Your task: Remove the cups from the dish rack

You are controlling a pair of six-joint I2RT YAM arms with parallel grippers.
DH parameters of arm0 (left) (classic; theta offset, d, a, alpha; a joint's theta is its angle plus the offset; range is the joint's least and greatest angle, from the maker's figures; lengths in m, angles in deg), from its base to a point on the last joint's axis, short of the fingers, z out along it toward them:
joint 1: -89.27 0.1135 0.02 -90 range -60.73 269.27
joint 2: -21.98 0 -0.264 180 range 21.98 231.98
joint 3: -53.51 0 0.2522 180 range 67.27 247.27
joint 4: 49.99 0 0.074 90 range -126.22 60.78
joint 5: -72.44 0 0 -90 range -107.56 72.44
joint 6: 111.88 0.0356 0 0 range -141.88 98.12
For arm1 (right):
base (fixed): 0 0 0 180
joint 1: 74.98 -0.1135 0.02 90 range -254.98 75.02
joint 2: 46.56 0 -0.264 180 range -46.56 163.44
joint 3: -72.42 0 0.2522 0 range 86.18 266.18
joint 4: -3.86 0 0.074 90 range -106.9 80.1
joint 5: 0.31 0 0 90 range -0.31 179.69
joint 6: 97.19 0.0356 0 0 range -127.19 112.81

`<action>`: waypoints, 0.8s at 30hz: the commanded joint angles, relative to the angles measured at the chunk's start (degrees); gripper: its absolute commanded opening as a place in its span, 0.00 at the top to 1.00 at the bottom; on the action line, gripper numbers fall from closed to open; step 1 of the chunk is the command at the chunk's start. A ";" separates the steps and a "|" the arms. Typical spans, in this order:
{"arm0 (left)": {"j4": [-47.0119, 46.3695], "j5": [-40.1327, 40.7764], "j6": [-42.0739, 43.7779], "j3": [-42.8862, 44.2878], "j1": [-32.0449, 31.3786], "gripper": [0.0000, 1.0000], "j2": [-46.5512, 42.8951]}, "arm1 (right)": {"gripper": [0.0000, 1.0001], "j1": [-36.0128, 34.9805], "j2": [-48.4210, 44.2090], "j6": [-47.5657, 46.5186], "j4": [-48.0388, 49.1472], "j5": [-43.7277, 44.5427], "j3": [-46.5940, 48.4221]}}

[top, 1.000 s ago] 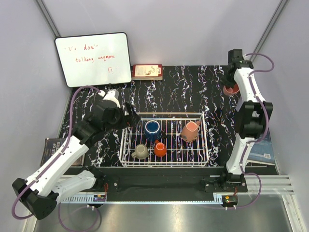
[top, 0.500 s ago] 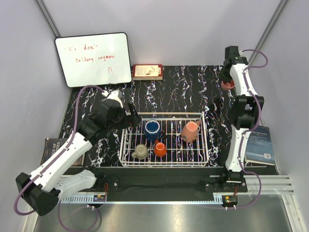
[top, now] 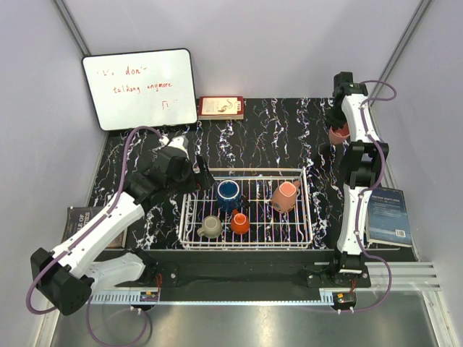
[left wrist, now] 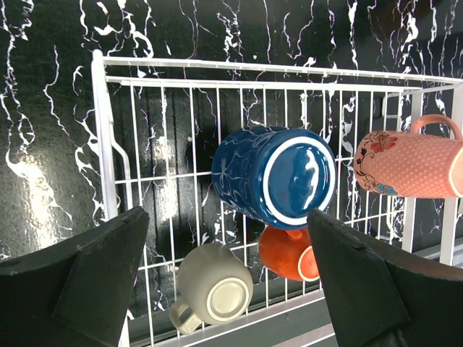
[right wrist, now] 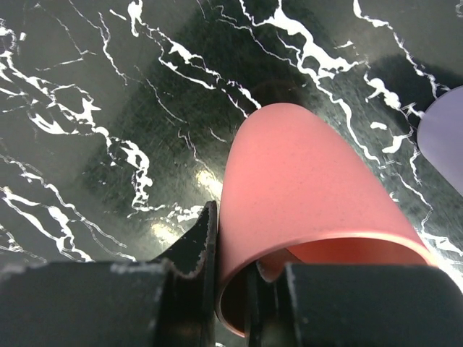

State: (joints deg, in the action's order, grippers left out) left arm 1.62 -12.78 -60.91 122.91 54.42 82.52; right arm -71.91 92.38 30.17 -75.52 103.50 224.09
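Note:
The white wire dish rack [top: 246, 243] sits mid-table and holds a dark blue mug [top: 228, 192], a pink dotted mug with a handle [top: 285, 195], a beige mug [top: 210, 227] and an orange cup [top: 240, 223]. My left gripper [top: 199, 176] is open over the rack's left edge. In its wrist view [left wrist: 228, 212] the blue mug [left wrist: 278, 177], beige mug [left wrist: 213, 289] and orange cup [left wrist: 286, 253] lie between the fingers, below them. My right gripper [top: 338, 129] is at the far right, shut on the rim of a plain salmon-pink cup [right wrist: 304, 181]. A lavender tumbler [right wrist: 445, 144] shows beside it.
A whiteboard [top: 139, 88] leans at the back left and a red-and-white book [top: 221, 108] lies behind the rack. Books lie at the table's left edge [top: 76, 217] and right edge [top: 391, 217]. The rack's far rim [left wrist: 217, 66] borders bare black marbled tabletop.
My left gripper has moved down, over the rack's left edge. My right arm has carried the salmon-pink cup a little left at the far right of the table.

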 commanded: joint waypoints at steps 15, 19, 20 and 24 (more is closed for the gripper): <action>-1.63 -3.46 -1.75 -0.26 -0.66 0.06 2.57 | 1.00 0.88 4.06 0.87 -9.35 -2.20 3.42; -1.63 -3.28 -1.93 -0.27 -0.92 0.06 2.92 | 1.00 0.88 4.33 0.17 -8.82 -2.73 2.72; -1.63 -3.28 -1.93 -0.27 -0.92 0.06 3.01 | 1.00 0.88 4.33 0.08 -8.73 -2.82 2.20; -1.63 -3.19 -1.67 -0.18 -1.10 0.06 2.92 | 0.91 0.88 3.89 -0.54 -8.20 -2.91 0.61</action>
State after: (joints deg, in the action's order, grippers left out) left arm 1.60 -15.45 -62.46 122.89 53.65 85.51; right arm -71.24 97.10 30.67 -83.65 101.86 226.66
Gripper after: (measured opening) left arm 0.943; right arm 0.169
